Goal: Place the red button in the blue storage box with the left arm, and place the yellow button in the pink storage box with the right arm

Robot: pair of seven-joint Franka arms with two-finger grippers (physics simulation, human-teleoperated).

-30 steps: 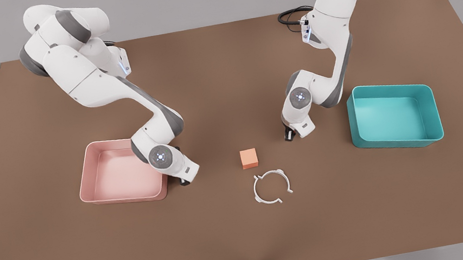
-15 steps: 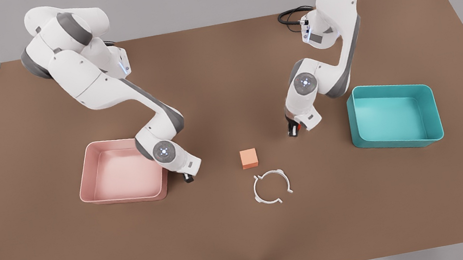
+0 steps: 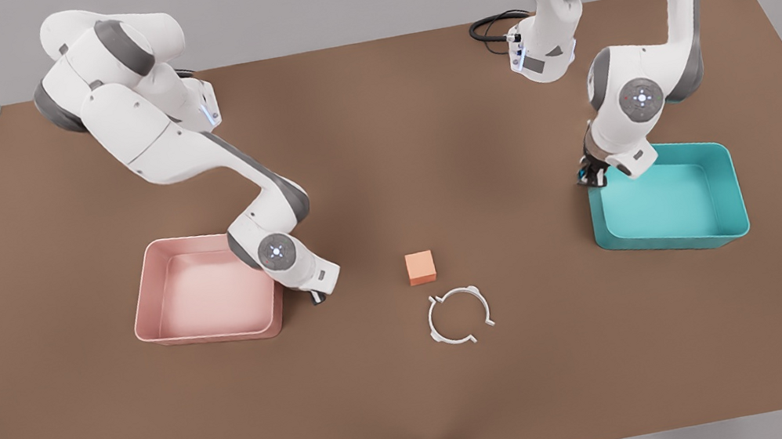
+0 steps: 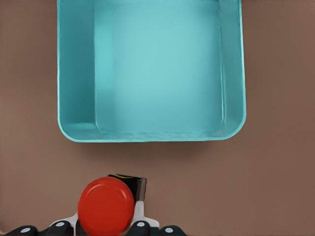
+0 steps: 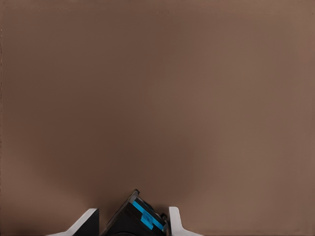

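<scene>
A brown table [image 3: 422,405] carries everything; the pink box [image 3: 162,321] sits toward the front view's left, the blue box [image 3: 728,195] toward its right, well apart; between them lie an orange cube [image 3: 420,267] and a white ring [image 3: 460,315], neither part of your task. Your left gripper [image 3: 592,174] hangs at the blue box's near edge, its fingers pinching the red button [image 4: 106,206], which sits just short of the rim; carry it fully over the rim and lower before letting go. Your right gripper [image 3: 316,296] hovers just beside the pink box, fingers clamped on a dark block [image 5: 135,216], probably the yellow button's base; its cap is hidden; lift clear of the wall, then cross inward.
</scene>
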